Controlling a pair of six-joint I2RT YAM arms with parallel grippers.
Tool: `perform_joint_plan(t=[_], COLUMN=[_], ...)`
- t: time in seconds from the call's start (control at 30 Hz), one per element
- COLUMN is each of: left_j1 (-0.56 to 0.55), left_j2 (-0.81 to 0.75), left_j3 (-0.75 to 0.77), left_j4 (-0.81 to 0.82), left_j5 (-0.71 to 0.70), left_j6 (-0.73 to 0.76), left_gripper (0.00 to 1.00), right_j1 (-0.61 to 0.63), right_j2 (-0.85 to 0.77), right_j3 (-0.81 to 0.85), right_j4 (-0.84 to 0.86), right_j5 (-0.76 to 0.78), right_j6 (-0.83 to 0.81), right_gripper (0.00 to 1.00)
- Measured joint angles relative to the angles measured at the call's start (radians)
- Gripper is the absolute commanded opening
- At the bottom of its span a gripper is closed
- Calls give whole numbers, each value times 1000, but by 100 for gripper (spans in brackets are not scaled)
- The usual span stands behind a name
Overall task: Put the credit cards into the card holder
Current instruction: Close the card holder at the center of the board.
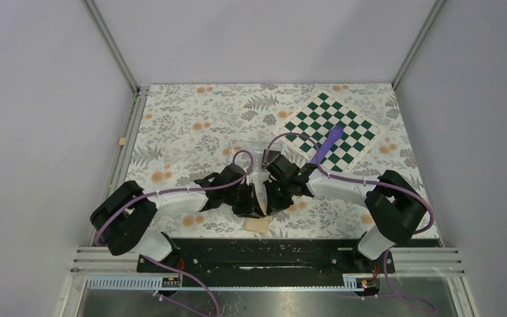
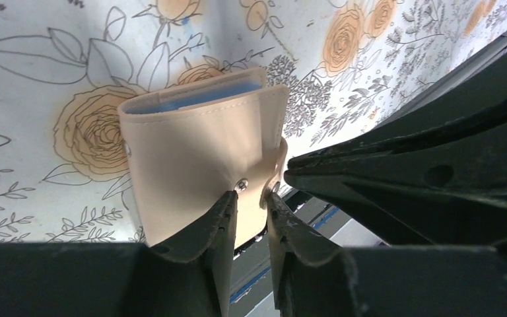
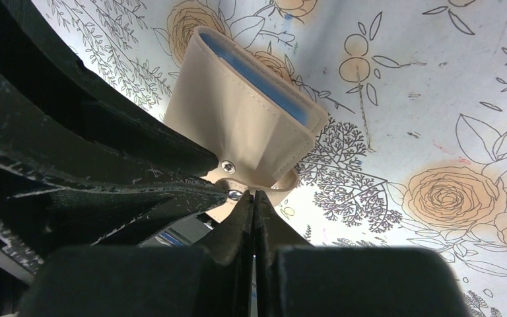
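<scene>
The left claw (image 2: 251, 198) sat closest, its two dark fingers only a little way apart. They were closing in front of the card holder (image 2: 191, 152), right by the shiny snap (image 2: 241, 185). The right claw (image 3: 254, 196) was shut tight, and its tips touched the small tab on the holder's side. The tan card holder was folded and held up off the flowery table (image 2: 33, 59), between both claws, near the middle of the front edge. Blue showed inside its top.

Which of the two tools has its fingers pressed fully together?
The right tool: its fingers meet at the snap tab of the holder; on the left tool they stand apart.
</scene>
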Motion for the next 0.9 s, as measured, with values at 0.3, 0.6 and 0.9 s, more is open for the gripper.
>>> perform_joint_plan(t=[0.3, 0.6, 0.9], left_j1=[0, 0, 0], left_j2=[0, 1, -2], left_j3=[0, 0, 10], left_j4=[68, 73, -20], left_j5=[18, 19, -15], left_j6=[-13, -13, 21], left_gripper=[2, 0, 0], right_j1=[0, 0, 0], right_j2=[6, 6, 6], right_j3=[0, 0, 0], right_j4=[0, 0, 1], right_j5=[-1, -1, -11], right_j6=[-3, -3, -2], right_gripper=[0, 0, 0])
